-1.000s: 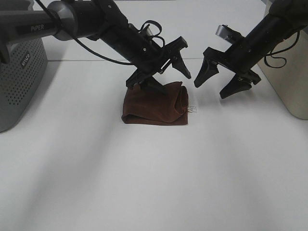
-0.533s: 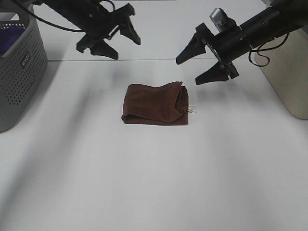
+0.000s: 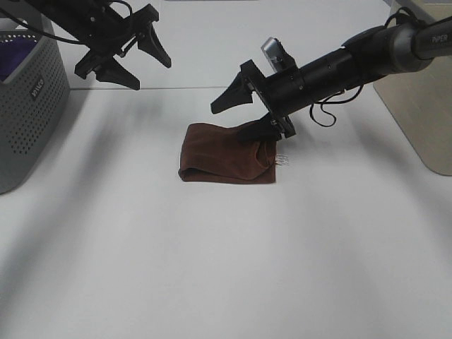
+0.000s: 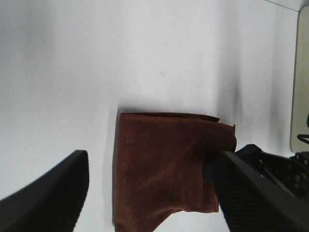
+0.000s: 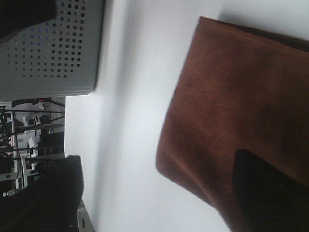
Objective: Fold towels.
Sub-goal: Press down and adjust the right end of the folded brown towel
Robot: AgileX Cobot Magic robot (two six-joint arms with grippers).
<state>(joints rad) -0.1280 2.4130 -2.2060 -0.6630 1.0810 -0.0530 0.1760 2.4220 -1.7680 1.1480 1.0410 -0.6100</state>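
Observation:
The towel [image 3: 224, 154], dark reddish-brown, lies folded into a flat rectangle on the white table [image 3: 212, 268], with a small white tag [image 3: 284, 160] at its right edge. My right gripper [image 3: 239, 116] is open at the towel's right end, one finger above its far edge and the other over the cloth. In the right wrist view the towel [image 5: 241, 96] fills only the right side. My left gripper [image 3: 138, 60] hangs open high at the back left, well away from the towel. The left wrist view looks down on the towel [image 4: 164, 164] from a distance.
A grey perforated basket [image 3: 28, 106] holding a purple cloth [image 3: 14, 56] stands at the left edge, also seen as the basket [image 5: 53, 48] in the right wrist view. A beige bin [image 3: 424, 106] stands at the right. White table extends in front of the towel.
My left gripper has lifted off the towel and drawn back to the far left. My right gripper has swung left over the towel's right end.

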